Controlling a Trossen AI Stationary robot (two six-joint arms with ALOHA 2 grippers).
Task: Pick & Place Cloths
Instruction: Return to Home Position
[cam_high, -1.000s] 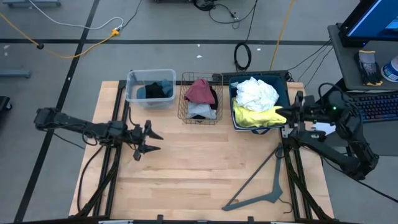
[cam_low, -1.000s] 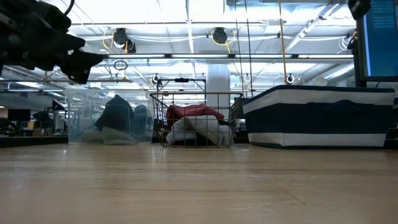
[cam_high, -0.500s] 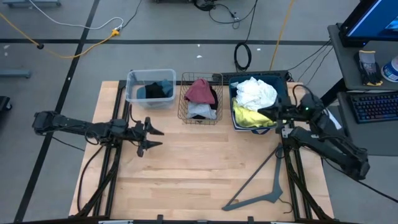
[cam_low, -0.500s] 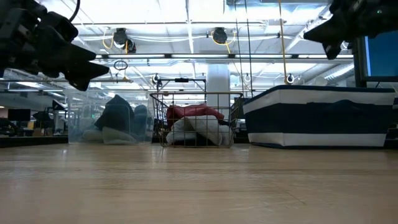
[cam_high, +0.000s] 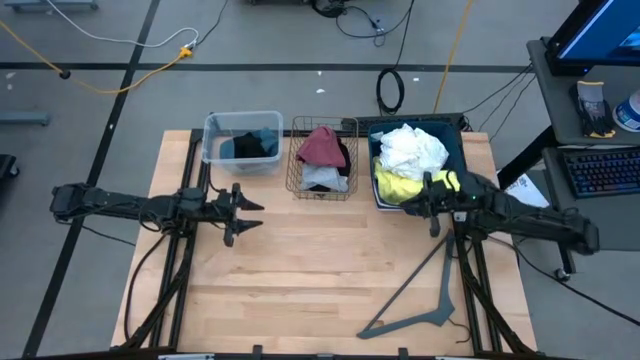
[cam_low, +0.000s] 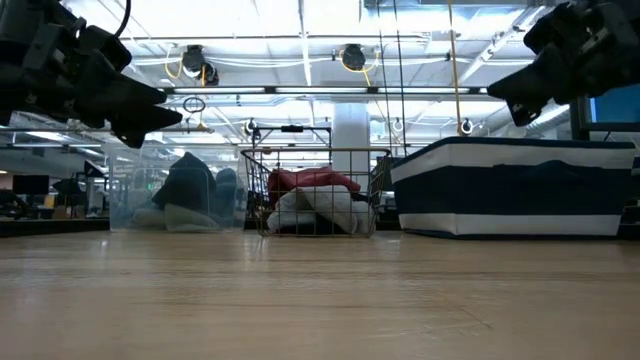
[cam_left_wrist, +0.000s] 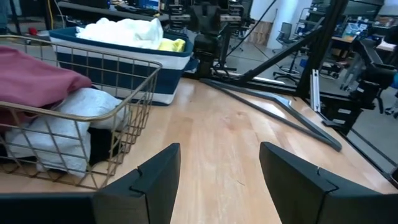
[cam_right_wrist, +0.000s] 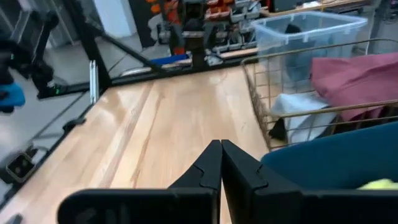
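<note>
Trouble is likeliest at the navy-and-white striped fabric bin (cam_high: 457, 150) standing just right of the gold wire basket (cam_high: 320, 194). The right jaws, clenched together on nothing, hang over that bin's near rim. A crumpled yellow shirt (cam_high: 400, 187) is heaped against the same rim, below a bundled white garment (cam_high: 412, 148). If the right arm (cam_high: 520, 215) sweeps low on its way home, I judge a jaw tip could hook the yellow fabric and drag it onto the pale wooden bench (cam_high: 320, 270). It could also shove the soft bin into the basket.

A second risk is the dark grey clothes hanger (cam_high: 404, 288), which lies loose on the bench in front and to the right of the basket, beneath that arm. A dropped elbow could knock it off the edge.

The left jaws, partly open with nothing in them, hover in front and to the left of the basket. A careless swing there could clip its wire corner.

The other cloths look safe. A maroon cloth (cam_high: 322, 145) sits on pale ones inside the basket, and dark and blue pieces (cam_high: 250, 147) lie in the clear plastic tub (cam_high: 210, 140) to the basket's left.
</note>
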